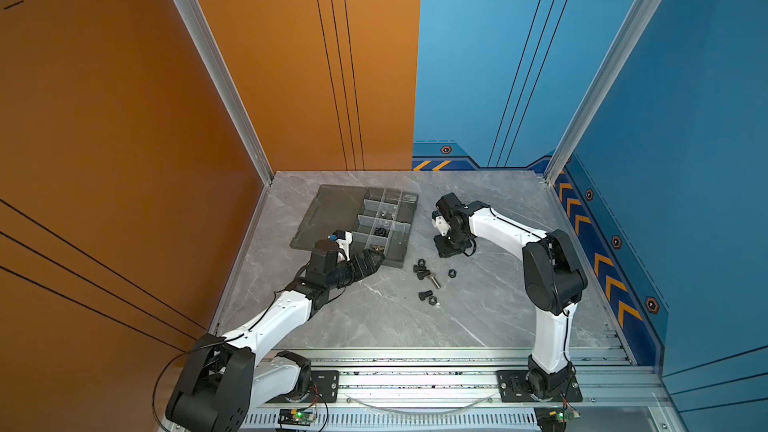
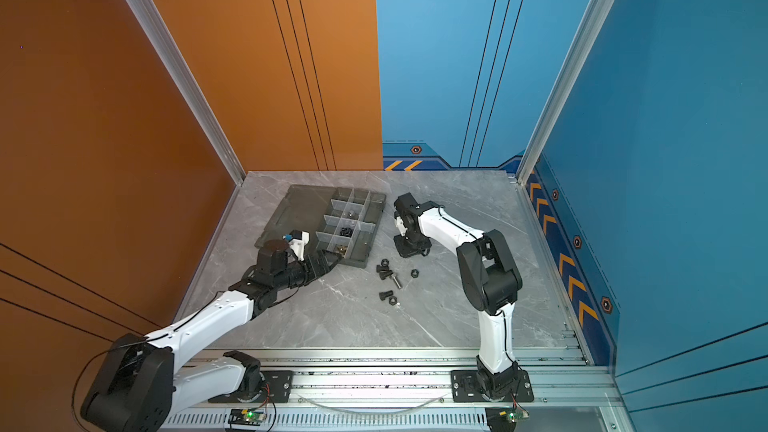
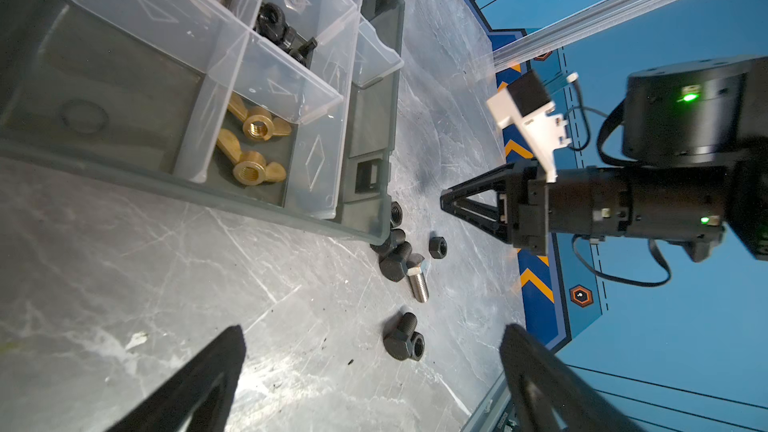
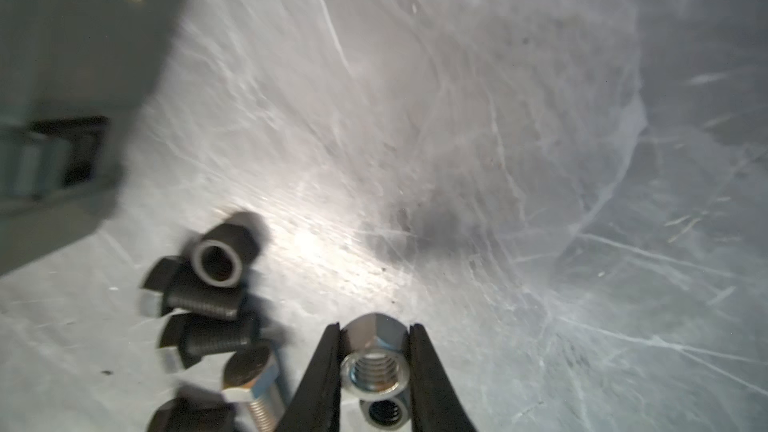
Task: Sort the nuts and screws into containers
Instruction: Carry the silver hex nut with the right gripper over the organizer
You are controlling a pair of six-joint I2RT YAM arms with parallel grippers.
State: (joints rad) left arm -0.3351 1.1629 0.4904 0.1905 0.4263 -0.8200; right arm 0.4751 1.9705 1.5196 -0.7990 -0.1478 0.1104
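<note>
The right tool (image 4: 376, 351) is narrowed onto a silver nut (image 4: 374, 369), with its jaws pressed against opposite flats. That grip keeps the hexagon from rolling out, and the threaded bore faces the wrist camera. The tool hangs just beyond the loose heap of screws (image 3: 395, 263) and beside the tray (image 3: 249, 203), so the carry to a cell should be short. The left tool (image 3: 372, 328) is spread wide and holds nothing. It sits low over the bench (image 1: 374, 317) at the tray's near corner, probably parked clear of the other arm yet within reach of the heap.

Only the right wrist view shows the nut in the grip. In both top views the tool's own body covers it, and the left wrist view catches the jaws side-on, as a mere point. The right wrist view is smeared, so I cannot be sure the nut is clear of the bench — the shadow under the tool in the left wrist view suggests it is.

The left wrist view shows best what the cells hold: two brass wing nuts (image 3: 253, 147) in the end cell and black pieces (image 3: 282, 31) in the next. It also picks out the silver screw (image 3: 417, 282) among the black ones, with a lone black nut (image 3: 438, 246) beside them.
</note>
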